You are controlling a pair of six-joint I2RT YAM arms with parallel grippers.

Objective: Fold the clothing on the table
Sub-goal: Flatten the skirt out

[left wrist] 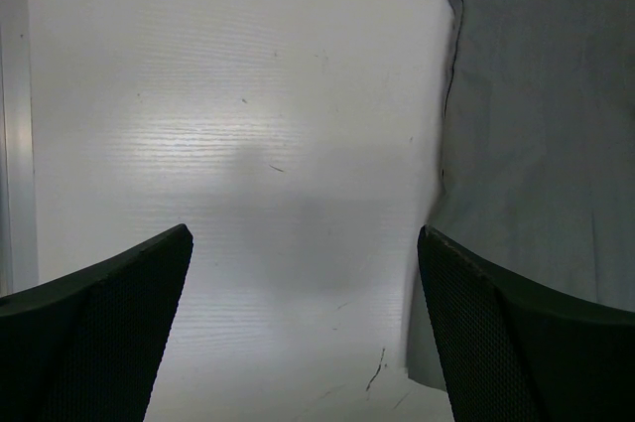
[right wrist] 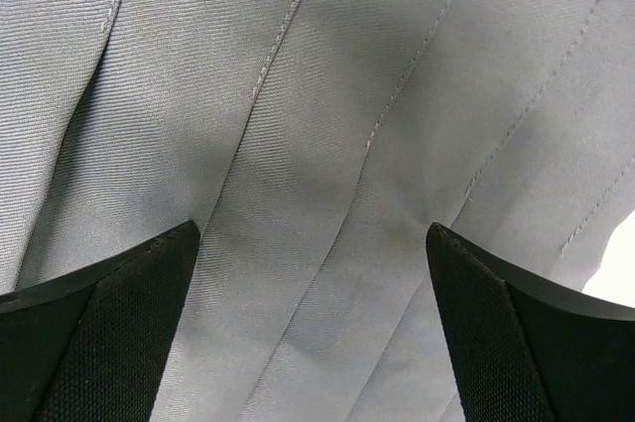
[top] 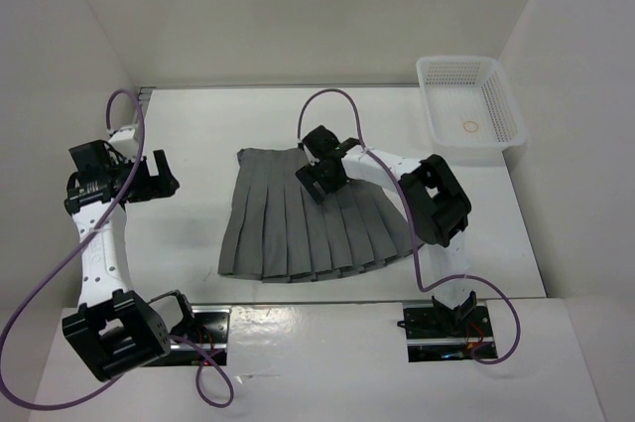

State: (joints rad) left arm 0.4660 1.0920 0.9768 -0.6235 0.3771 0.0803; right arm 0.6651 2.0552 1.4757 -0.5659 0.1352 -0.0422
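Skirt [top: 308, 218] of mid-grey pleated cloth lies spread flat near the middle of the white desk [top: 193, 134], narrow waistband toward the far wall, wide hem fanned toward the arm bases; its pleats run straight from band to hem.

The right hand [top: 317, 182] hangs over the upper right part of the skirt, just below the waistband; from its own wrist the stitched pleats [right wrist: 327, 94] fill nearly the whole view, and the right hand [right wrist: 313, 228] stands with both dark fingers [right wrist: 109, 333] spread wide, nothing held between them; whether the tips touch the cloth I cannot tell.

The left hand [top: 164, 176] sits off to the left of the skirt, over bare desk and apart from the cloth; its wrist view shows the left hand [left wrist: 304, 234] equally wide and empty, white desk [left wrist: 248, 124] beneath it, the skirt's left edge [left wrist: 546, 124] running down the right side, and a metal rail [left wrist: 15, 144] along the left margin.

A white mesh basket [top: 437, 114] stands at the far right corner, well apart from the skirt; a small ring [top: 470, 126] lies inside it; purple cables [top: 129, 109] loop from both arms.
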